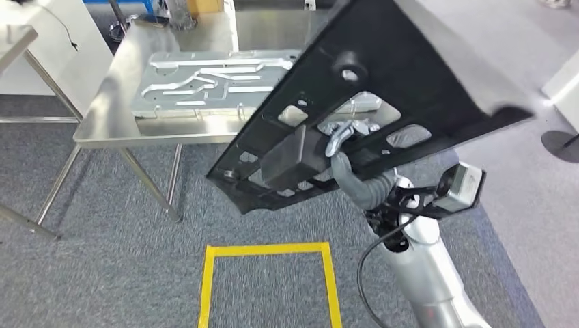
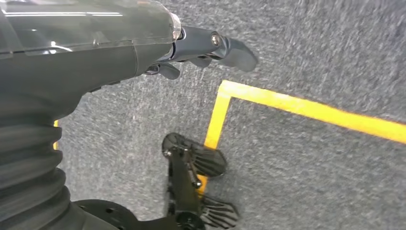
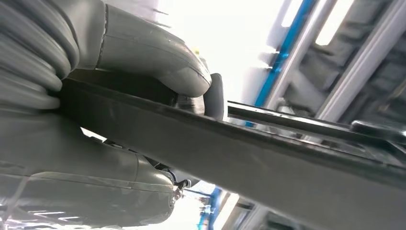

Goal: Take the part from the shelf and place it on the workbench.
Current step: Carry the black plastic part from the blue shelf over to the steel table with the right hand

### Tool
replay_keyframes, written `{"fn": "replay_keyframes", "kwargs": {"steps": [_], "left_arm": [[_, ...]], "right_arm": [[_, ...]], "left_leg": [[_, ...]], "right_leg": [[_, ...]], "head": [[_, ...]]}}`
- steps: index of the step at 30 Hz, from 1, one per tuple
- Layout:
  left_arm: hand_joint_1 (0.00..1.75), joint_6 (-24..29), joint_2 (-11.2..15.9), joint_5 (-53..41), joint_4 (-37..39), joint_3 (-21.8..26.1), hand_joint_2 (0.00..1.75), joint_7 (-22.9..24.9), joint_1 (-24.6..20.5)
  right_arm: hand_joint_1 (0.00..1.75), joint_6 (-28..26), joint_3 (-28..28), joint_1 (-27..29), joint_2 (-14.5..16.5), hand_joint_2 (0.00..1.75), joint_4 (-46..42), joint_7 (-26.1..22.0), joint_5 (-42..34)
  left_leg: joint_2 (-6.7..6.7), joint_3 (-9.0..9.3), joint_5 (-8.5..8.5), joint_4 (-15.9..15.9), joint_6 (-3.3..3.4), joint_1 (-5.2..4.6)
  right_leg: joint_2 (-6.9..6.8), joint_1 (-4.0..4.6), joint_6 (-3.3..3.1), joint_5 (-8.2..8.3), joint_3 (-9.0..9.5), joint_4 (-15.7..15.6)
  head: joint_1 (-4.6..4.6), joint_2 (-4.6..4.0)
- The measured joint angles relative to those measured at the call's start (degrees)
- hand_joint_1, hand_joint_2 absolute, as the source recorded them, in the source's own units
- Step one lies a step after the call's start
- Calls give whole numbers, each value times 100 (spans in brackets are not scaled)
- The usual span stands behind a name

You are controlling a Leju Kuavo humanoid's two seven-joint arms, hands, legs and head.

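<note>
A large flat black part [image 1: 382, 89] with cut-out holes is held up, tilted, in front of me. My right hand [image 1: 341, 147] grips it from underneath, with silver fingers showing through a hole. Up close, the right wrist view shows the part's edge [image 3: 249, 153] clamped between the thumb [image 3: 153, 57] and the hand's lower side. A steel workbench [image 1: 130, 102] stands ahead at the left, with a silver metal plate [image 1: 205, 85] lying on it. My left hand [image 2: 210, 48] hangs over the carpet with its fingers apart, holding nothing.
A yellow tape square [image 1: 266, 280] marks the grey carpet just before me. The yellow tape [image 2: 297, 108] also appears in the left wrist view. A white cabinet [image 1: 61, 41] stands at the far left, and a second table's edge [image 1: 13, 41] juts in there.
</note>
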Motion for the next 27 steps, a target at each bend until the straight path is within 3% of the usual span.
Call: {"fn": "replay_keyframes", "kwargs": {"steps": [2,3,5,7,8,9,10,13,14,16,18,20,21,23,24,25,27], "left_arm": [[0,-3,4,1,0,3,175,0,-11],[0,-8,3,4,0,4,175,-1,-17],[0,-18,-4,12,0,6,175,-1,-28],[0,-22,-7,16,0,13,175,2,-9],[0,-22,-7,16,0,18,175,3,5],[0,-21,-7,15,0,24,175,3,14],[0,-20,-7,15,0,30,175,3,20],[0,-7,-7,8,0,47,175,6,47],[0,-1,-7,0,0,51,175,9,58],[0,6,-8,-21,0,54,175,13,55],[0,7,-9,-32,0,54,175,11,35],[0,7,-8,-32,0,54,175,11,23],[0,8,-7,-28,0,54,175,13,23],[0,15,-7,-16,0,55,175,16,28],[0,19,-9,-8,0,57,175,14,31],[0,22,-12,1,0,59,175,10,31],[0,21,-21,12,1,60,175,-1,33]], "right_arm": [[175,32,1,-59,-14,175,-1,8,4],[175,48,3,-105,-15,175,-1,3,-3],[175,77,3,-172,-17,175,-1,-8,-24],[175,95,3,-176,-20,175,-1,-15,-52],[175,100,3,-168,-21,175,-2,-17,-62],[175,101,3,-163,-22,175,-2,-19,-67],[175,102,3,-162,-23,175,-3,-21,-69],[175,102,5,-133,-26,175,1,-41,-79],[175,102,3,-113,-30,175,-5,-56,-82],[175,101,-10,-83,-41,175,-48,-93,-77],[175,101,-34,-69,-48,175,-117,-124,-60],[175,101,-54,-43,-48,175,-170,-141,-52],[175,100,-58,-19,-48,175,-184,-145,-50],[175,101,-65,32,-48,175,-195,-140,-44],[175,103,-68,44,-48,175,-196,-137,-40],[175,106,-74,45,-48,175,-197,-134,-39],[175,107,-104,37,-51,175,-205,-136,-39]], "left_leg": [[22,30,-4,129,-58,9],[39,-65,-14,313,-82,14],[77,-506,-156,982,-119,24],[93,-1009,-456,1548,-139,27],[96,-1164,-550,1605,-131,25],[97,-1231,-514,1477,-115,22],[97,-1233,-320,1200,-90,16],[101,-1150,711,279,4,-31],[99,-1132,888,151,31,-44],[94,-1059,878,107,81,-38],[87,-944,835,42,140,-14],[81,-823,760,-2,175,-4],[80,-771,710,-7,183,-4],[73,-642,593,-7,181,-3],[67,-558,528,-7,178,-3],[60,-465,461,-7,172,-4],[45,-305,320,-3,142,-10]], "right_leg": [[-19,-13,-88,-22,144,-68],[-28,-20,-122,-53,222,-94],[-35,-21,-161,-138,351,-122],[-29,-10,-175,-260,475,-125],[-24,-6,-177,-331,558,-125],[-19,-4,-174,-404,652,-125],[-18,0,-167,-481,754,-126],[-10,24,-110,-703,987,-138],[-4,31,-76,-747,1033,-137],[-2,41,-7,-760,1070,-100],[-17,35,49,-739,944,181],[-34,13,104,-890,538,817],[-36,2,129,-1045,278,1152],[-43,-11,153,-1290,-122,1482],[-48,-12,152,-1252,-199,1385],[-53,-11,141,-1068,-197,1127],[-60,8,88,-373,-90,398]], "head": [[-1,1],[-1,1],[-2,1],[-2,2],[-2,2],[-2,2],[-2,2],[-2,1],[-1,1],[-1,1],[-1,1],[0,2],[-1,2],[-1,1],[-1,1],[-1,1],[0,1]]}}
